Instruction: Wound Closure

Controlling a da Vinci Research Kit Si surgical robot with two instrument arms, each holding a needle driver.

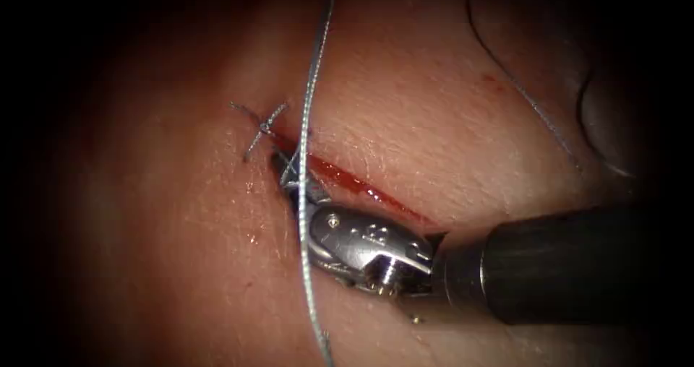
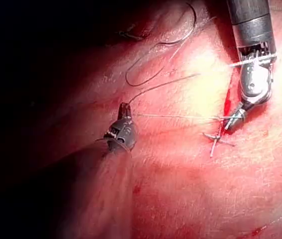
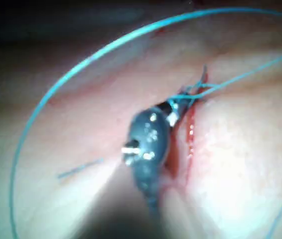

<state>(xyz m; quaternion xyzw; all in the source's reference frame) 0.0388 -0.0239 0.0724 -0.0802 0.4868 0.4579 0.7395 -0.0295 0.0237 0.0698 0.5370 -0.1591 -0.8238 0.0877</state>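
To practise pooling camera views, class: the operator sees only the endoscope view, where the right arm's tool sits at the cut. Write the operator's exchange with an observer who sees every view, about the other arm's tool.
Operator: Where is the left tool, and what does it hold?
Observer: In the left wrist view, the left tool is over the tissue, away from the cut. Its fingers are shut on the thread.
Operator: Where does that strand lead?
Observer: It runs straight across to the tips of the right tool, and loops around its jaws beside the cut.
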